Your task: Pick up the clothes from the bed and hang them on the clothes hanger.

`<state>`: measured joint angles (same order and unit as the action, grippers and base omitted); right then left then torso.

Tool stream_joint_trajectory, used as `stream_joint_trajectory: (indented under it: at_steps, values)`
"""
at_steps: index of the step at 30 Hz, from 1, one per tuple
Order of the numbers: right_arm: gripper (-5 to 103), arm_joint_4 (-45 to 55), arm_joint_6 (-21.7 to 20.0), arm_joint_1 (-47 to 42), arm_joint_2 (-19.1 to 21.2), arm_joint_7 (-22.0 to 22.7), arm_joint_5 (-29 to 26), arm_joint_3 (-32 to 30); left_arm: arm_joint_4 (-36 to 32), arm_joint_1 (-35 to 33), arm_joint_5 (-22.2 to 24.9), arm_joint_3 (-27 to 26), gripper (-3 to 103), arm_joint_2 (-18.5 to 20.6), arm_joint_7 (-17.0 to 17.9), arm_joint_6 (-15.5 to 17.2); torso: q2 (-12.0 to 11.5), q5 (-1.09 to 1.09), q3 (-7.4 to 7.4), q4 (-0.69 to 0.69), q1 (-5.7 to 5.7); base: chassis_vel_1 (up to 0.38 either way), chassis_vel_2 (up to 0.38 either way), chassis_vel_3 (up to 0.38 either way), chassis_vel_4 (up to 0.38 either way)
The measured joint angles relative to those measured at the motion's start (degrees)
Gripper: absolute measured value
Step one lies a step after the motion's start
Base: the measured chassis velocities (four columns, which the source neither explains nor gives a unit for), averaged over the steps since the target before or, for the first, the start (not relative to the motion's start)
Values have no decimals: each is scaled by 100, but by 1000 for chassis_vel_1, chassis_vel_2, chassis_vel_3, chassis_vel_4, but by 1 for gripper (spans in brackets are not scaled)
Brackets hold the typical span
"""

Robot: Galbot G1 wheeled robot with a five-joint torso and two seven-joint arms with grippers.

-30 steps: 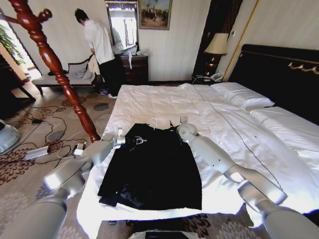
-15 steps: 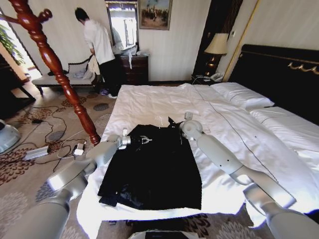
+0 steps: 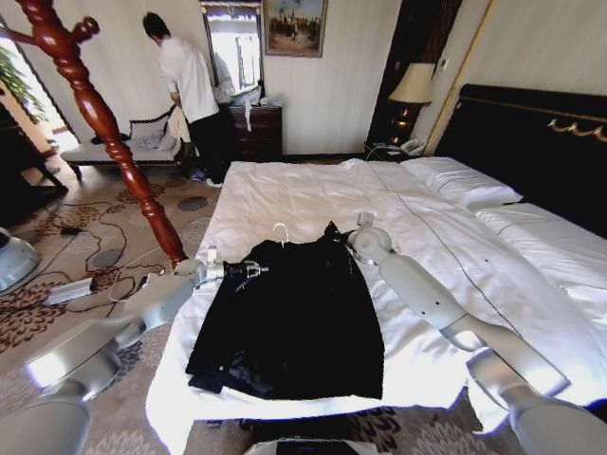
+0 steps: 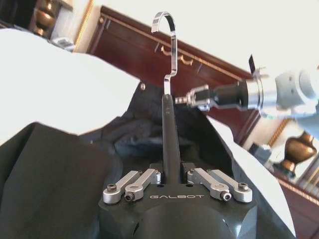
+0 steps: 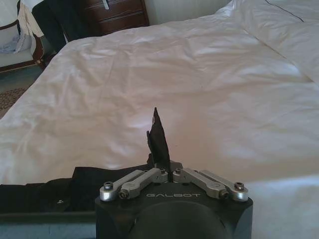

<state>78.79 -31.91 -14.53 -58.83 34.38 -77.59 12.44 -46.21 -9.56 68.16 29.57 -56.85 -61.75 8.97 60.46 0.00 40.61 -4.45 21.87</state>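
The black clothes point(image 3: 294, 313) lie flat on the white bed point(image 3: 303, 190), their top edge pulled up off the sheet. A thin black hanger bar point(image 4: 171, 134) with a chrome hook point(image 3: 281, 228) sits in the collar. My left gripper point(image 3: 248, 270) is shut on this bar at the garment's left shoulder. My right gripper point(image 3: 340, 237) is shut on the right shoulder, pinching a raised peak of black fabric point(image 5: 159, 139). The left wrist view shows that right gripper point(image 4: 199, 97) just beyond the hook point(image 4: 167, 45). The tall red-brown wooden clothes hanger stand point(image 3: 104, 123) rises left of the bed.
White pillows point(image 3: 460, 180) and a black headboard point(image 3: 531, 133) lie at the right. Cables and a power strip point(image 3: 71, 289) cover the carpet by the stand's foot. A person stands at a dresser point(image 3: 256, 128) beyond the bed's far end.
My left gripper has drawn back to the left with the hanger bar. The right gripper has risen a little, lifting and stretching the garment's top edge; the hook stands higher.
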Motion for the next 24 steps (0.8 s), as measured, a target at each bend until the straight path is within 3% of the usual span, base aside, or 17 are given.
stream_joint_trajectory:
  at_steps: [12, 24]
  values:
    - [0, 52, -5, 164, -31, 123, -199, 36, 193, 120, -284, 300, 16, -417, 4, 8, 0, 1, 0, -1, 0, 0, 0, 0, 0]
    - [0, 239, 22, 342, -188, 381, -744, -77, 727, 232, -577, 380, 16, -993, 15, -57, 0, 1, 0, -2, 1, 0, 0, 0, 0]
